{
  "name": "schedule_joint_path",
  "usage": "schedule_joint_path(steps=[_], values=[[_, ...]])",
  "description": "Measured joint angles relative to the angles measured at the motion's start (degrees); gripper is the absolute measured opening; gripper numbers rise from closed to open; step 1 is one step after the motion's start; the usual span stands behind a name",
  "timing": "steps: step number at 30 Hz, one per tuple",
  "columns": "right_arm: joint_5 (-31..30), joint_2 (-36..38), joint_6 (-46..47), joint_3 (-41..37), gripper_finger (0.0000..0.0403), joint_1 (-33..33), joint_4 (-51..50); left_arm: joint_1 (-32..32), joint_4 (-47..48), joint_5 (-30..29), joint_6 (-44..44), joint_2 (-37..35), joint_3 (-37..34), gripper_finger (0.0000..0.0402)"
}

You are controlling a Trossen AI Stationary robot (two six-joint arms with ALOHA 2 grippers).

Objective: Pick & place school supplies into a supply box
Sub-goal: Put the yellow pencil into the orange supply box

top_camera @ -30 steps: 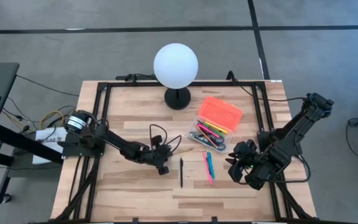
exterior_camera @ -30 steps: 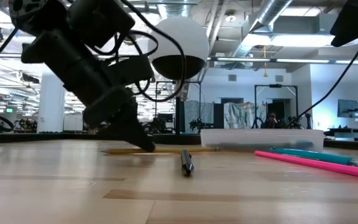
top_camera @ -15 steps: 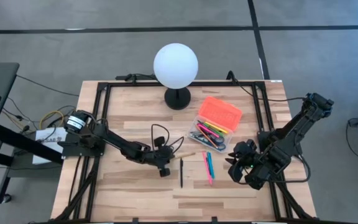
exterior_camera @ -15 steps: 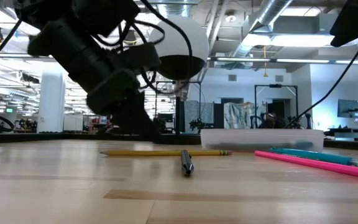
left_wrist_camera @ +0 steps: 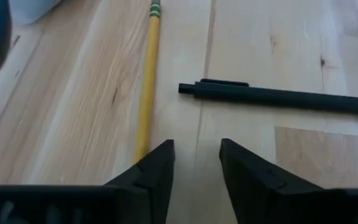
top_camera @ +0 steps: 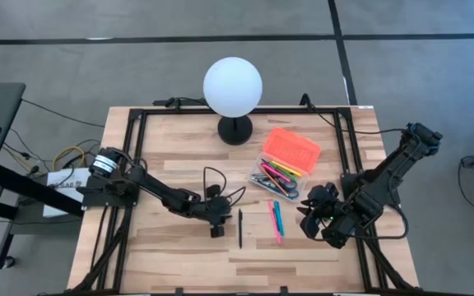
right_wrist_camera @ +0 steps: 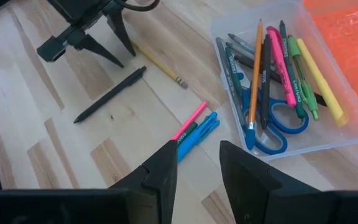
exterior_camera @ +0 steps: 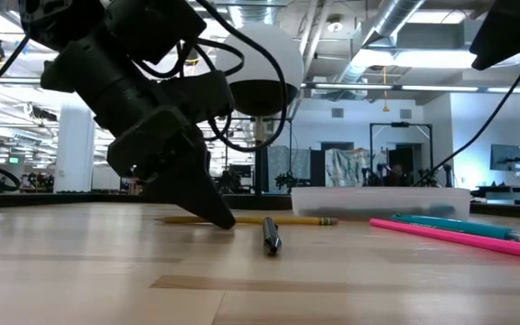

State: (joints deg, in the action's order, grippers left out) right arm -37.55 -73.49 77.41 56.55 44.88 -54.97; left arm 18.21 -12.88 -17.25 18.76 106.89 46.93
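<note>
My left gripper (left_wrist_camera: 196, 163) is open and tipped down at the table near its middle (top_camera: 216, 224). A yellow pencil (left_wrist_camera: 146, 81) lies just outside one finger, and a black pen (left_wrist_camera: 278, 98) lies ahead of the fingers. Nothing is in the gap between them. A pink pen and blue pens (top_camera: 275, 218) lie flat to the right. The supply box (top_camera: 280, 177), a clear case with its orange lid (top_camera: 293, 148) open beside it, holds blue-handled scissors (right_wrist_camera: 272, 130) and several pens. My right gripper (right_wrist_camera: 197, 168) hangs open and empty above the near right (top_camera: 313, 215). My left gripper comes down slanting, with its fingertips (exterior_camera: 224, 221) at the tabletop. The pencil's near end (left_wrist_camera: 140, 146) runs in behind the outer side of one finger (left_wrist_camera: 157, 171). I cannot tell whether they touch. The pencil lies flat on the table.
A white globe lamp (top_camera: 233, 86) stands on a black foot at the far middle. A black frame (top_camera: 130, 164) runs along the table's edges. Bare wood lies along the near edge (top_camera: 220, 263).
My left gripper has lifted its tips off the pencil, tipped, and come down again a little nearer the near edge, beside the pencil's end. The pencil has slid slightly toward the supply box and still lies flat.
</note>
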Motion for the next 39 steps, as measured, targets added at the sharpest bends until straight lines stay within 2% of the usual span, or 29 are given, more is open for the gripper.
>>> schedule_joint_path(steps=[9,14,17,21,24,30,33,37,39], values=[[0.12,0.00,-0.03,0.00,0.0113,0.11,-0.05,-0.12,-1.25,-2.82,-6.88,0.22,3.41,0.0121],[0.13,0.00,-0.03,0.00,0.0113,0.09,-0.11,-1.89,1.39,-2.92,-9.45,0.18,4.23,0.0114],[0.12,0.00,-0.03,0.00,0.0113,0.09,-0.18,-3.72,3.27,-1.59,-9.46,0.80,4.21,0.0115],[0.14,0.00,-0.94,0.00,0.0113,0.09,0.02,-5.93,2.03,4.77,-10.05,2.42,4.35,0.0117],[0.14,0.00,-0.93,0.02,0.0113,0.09,0.18,-6.76,2.01,7.25,-9.94,2.77,4.38,0.0117],[0.18,0.00,-0.93,0.02,0.0113,0.09,0.21,-7.38,5.74,6.31,-5.25,3.26,4.57,0.0111],[0.18,0.00,-1.02,0.02,0.0113,0.08,0.19,-7.69,9.87,7.06,-3.15,3.18,4.84,0.0090],[0.16,0.00,-1.43,0.02,0.0113,-0.19,0.06,-7.49,12.98,7.04,-2.92,2.93,4.92,0.0024],[0.16,0.00,-1.43,0.02,0.0113,-0.43,-0.03,-7.24,13.22,6.70,-2.91,2.93,4.91,0.0013]])
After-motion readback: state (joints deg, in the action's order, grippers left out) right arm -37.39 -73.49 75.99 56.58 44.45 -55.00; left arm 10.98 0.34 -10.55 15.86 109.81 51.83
